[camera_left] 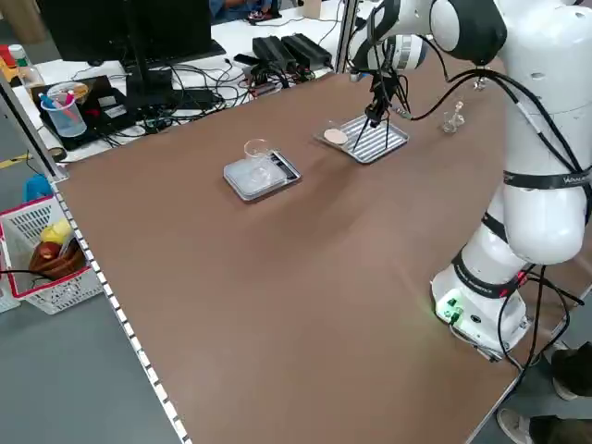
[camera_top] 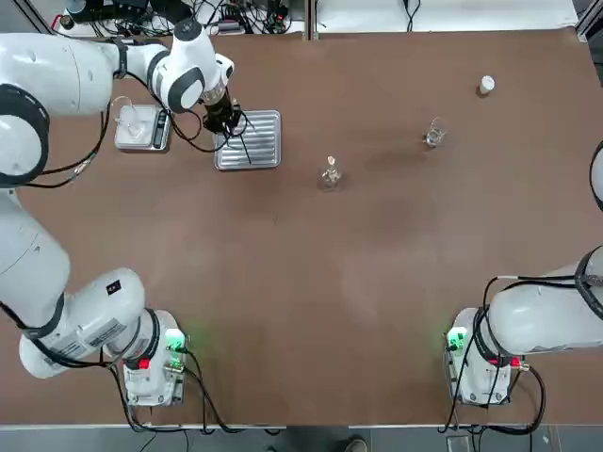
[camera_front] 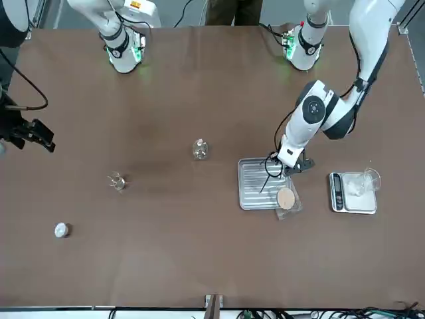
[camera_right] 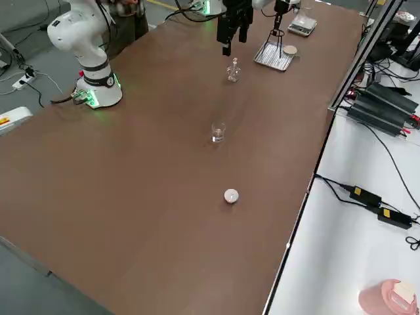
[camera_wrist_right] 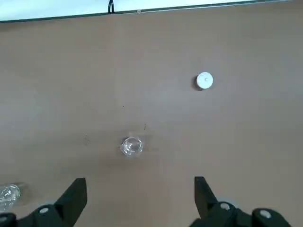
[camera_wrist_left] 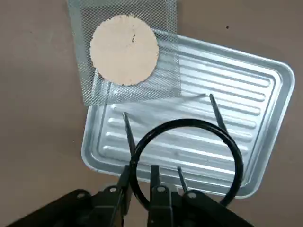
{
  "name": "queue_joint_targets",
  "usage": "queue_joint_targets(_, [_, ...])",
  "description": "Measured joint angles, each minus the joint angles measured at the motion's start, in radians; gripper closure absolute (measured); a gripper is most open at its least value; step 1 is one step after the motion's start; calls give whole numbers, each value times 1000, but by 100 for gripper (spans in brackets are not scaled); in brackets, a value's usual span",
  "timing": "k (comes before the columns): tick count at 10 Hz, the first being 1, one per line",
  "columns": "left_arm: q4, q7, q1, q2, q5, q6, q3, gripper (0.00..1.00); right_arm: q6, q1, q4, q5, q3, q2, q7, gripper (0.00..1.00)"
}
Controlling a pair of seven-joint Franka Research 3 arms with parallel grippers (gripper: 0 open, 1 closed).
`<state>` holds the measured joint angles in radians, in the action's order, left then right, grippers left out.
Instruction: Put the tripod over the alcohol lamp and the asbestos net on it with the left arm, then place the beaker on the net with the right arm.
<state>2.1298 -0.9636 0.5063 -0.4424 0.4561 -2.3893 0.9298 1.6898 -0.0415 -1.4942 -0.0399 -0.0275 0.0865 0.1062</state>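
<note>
Brown table point(camera_top: 377, 282) below, the left hand point(camera_wrist_left: 141, 171) is part open, seemingly around the tripod point(camera_wrist_left: 239, 165), with the right hand point(camera_wrist_right: 141, 179) wide open well apart.

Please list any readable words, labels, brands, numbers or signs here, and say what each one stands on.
None can be read with certainty.
Dark label on the left arm: too small to read.
Pale printed patches on the same arm: too small.
Scale, display and keys: too small.
Orange label on the white object behind the table: too small.
</note>
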Motion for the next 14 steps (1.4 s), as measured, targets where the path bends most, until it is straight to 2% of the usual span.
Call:
queue_joint_targets(3, [-7,-1,0,-3,1,0,0,93,0,0,0,0,0,0,0,0])
queue_joint_targets(5, [-18,-10,-1,-3,1,19,0,92,0,0,0,0,0,0,0,0])
queue_joint_targets(8, [-99,-25,-27,-4,1,145,3,92,1,0,0,0,0,0,0,0])
queue_joint_targets(12, [-234,-168,-183,-7,-10,265,6,92,1,0,0,0,0,0,0,0])
queue_joint_targets(14, [-321,-219,-271,-18,-61,318,6,92,1,0,0,0,0,0,0,0])
